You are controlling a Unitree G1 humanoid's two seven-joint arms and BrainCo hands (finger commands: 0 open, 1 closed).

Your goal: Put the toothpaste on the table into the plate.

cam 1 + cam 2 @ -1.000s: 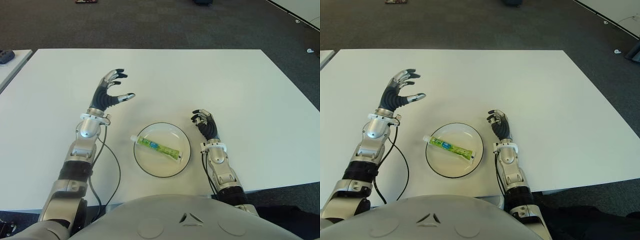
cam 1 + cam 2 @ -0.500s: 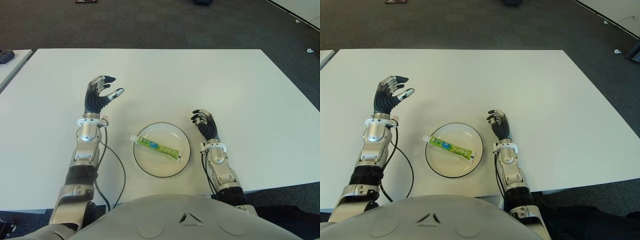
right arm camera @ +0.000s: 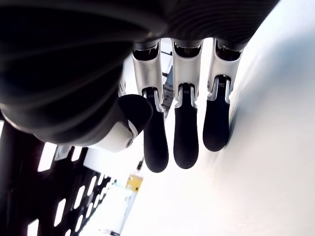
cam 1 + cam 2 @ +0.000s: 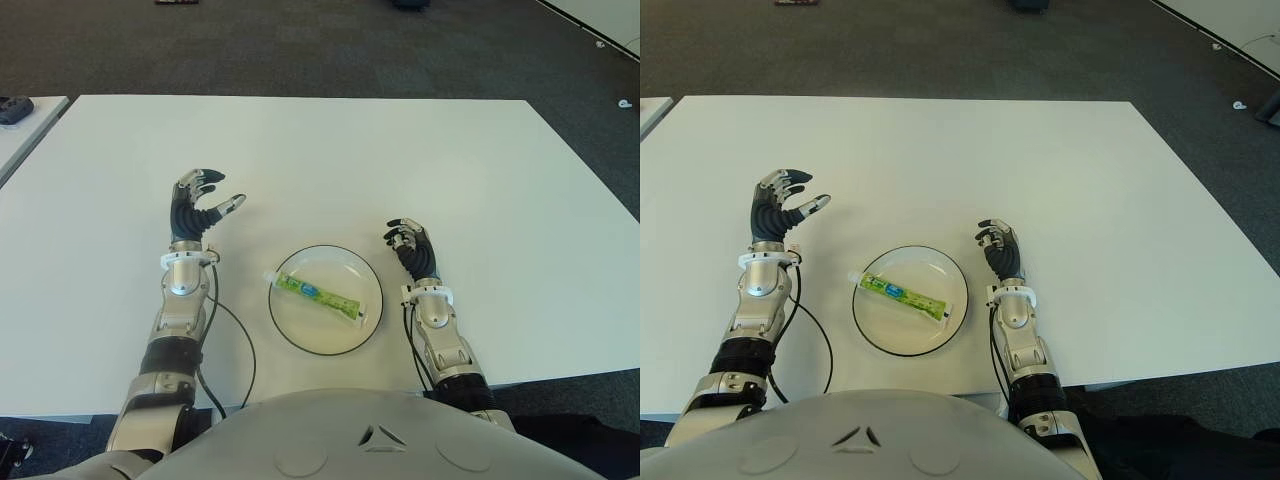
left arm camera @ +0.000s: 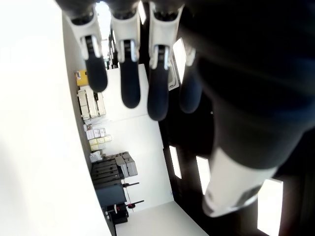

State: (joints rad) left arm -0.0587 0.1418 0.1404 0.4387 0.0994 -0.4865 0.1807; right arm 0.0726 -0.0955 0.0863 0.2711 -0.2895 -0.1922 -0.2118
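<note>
No legible text, even on toothpaste (image 4: 318, 294)

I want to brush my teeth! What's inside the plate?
The toothpaste lies inside the plate, its cap end poking over the rim toward the left robot hand. Nothing else shows in it; the bit of plate under the tube is hidden.

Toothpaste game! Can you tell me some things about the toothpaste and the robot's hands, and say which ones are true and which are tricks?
1. The toothpaste lies in the plate. True.
2. The left hand is holding the toothpaste. False: its fingers are spread and hold nothing.
3. The right hand shows to the right of the plate. True.
4. The plate sits on the dark floor. False: it sits on the white table.
5. The toothpaste's cap pokes out over the plate's left rim. True.
</note>
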